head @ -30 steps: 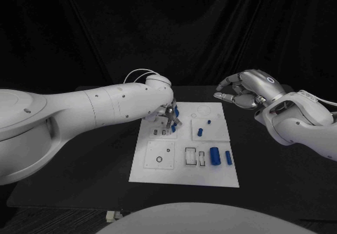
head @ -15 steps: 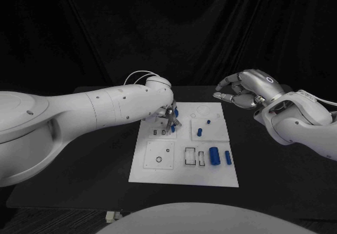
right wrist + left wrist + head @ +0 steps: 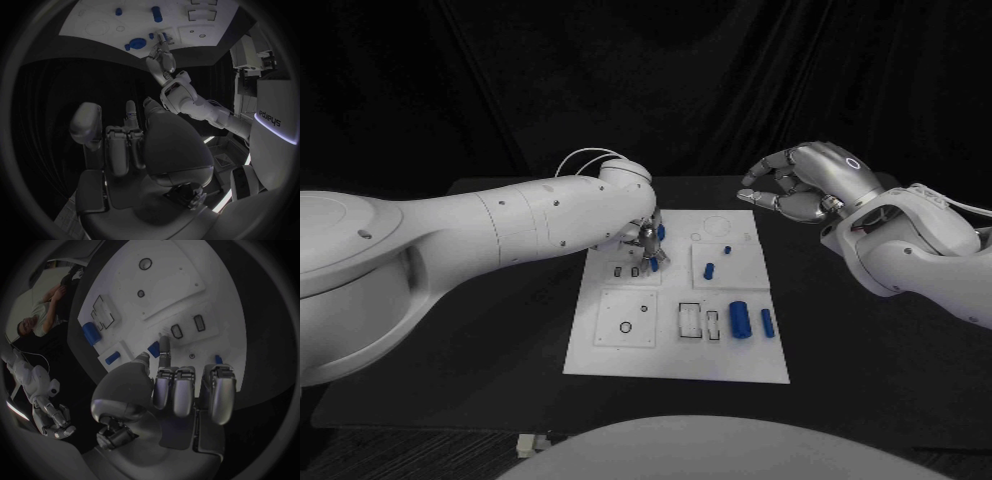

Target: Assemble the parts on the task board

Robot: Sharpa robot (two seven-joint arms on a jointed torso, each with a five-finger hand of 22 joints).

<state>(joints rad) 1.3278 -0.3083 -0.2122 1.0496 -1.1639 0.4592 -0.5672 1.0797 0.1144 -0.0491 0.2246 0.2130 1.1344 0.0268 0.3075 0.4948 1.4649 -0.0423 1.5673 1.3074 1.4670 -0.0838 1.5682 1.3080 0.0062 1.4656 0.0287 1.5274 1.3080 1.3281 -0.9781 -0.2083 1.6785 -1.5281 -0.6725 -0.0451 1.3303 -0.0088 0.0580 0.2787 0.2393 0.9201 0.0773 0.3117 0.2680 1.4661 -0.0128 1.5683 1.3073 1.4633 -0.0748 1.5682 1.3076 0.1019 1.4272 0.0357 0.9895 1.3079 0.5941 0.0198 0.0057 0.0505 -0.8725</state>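
The white task board (image 3: 626,345) lies mid-table. My left hand (image 3: 643,245) hovers low over its far-left panel, by two small dark slots (image 3: 187,327). Between thumb and a straightened finger it pinches a small blue part (image 3: 153,349). Loose on the board are a thick blue cylinder (image 3: 741,320), a slimmer one (image 3: 767,321) and a short blue piece (image 3: 711,269). My right hand (image 3: 805,185) is raised beyond the board's far-right corner, fingers curled in on nothing. In the right wrist view the board (image 3: 94,25) and the left hand (image 3: 164,55) lie far ahead.
Black rectangular recesses (image 3: 698,320) sit beside the cylinders, and a round hole (image 3: 627,327) marks the near-left panel. A small blue peg (image 3: 728,248) stands on the far-right panel. Bare black table (image 3: 862,350) surrounds the board.
The left hand has shifted only slightly over the far-left panel, still pinching the blue part. The right hand has stayed raised and curled.
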